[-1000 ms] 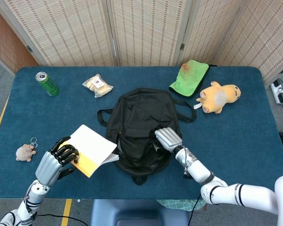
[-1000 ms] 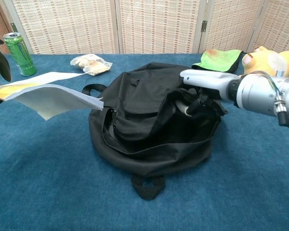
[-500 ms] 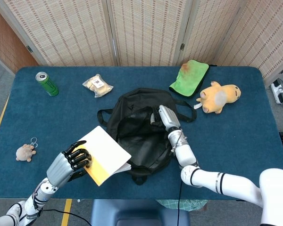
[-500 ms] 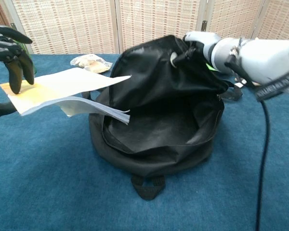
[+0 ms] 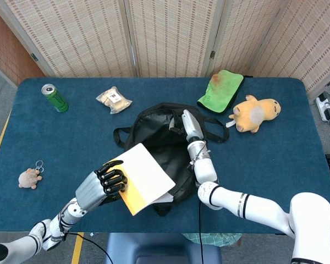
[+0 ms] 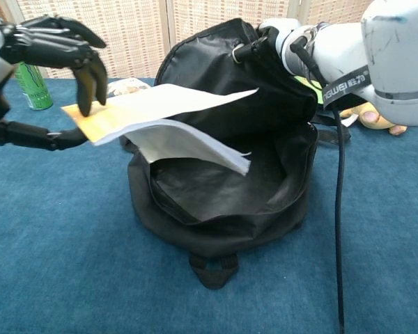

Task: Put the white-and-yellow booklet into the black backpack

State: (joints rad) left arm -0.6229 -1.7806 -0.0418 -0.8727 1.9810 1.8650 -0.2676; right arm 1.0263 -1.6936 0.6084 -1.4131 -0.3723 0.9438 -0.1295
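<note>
Nearest the robot, at about 7 o'clock of the soft black fabric backpack point(image 5: 159, 148), the dark-fingered left hand point(image 5: 107, 181) pinched the yellow edge of the white-and-yellow paper booklet point(image 5: 146, 176), whose white pages hung over the bag's open mouth. Beyond, at 1 o'clock, the silver right hand point(image 5: 190, 125) gripped the upper flap, lifting it wide. Insertion seemed under way; next the booklet likely needed tilting down into the cavity before letting go.
</note>
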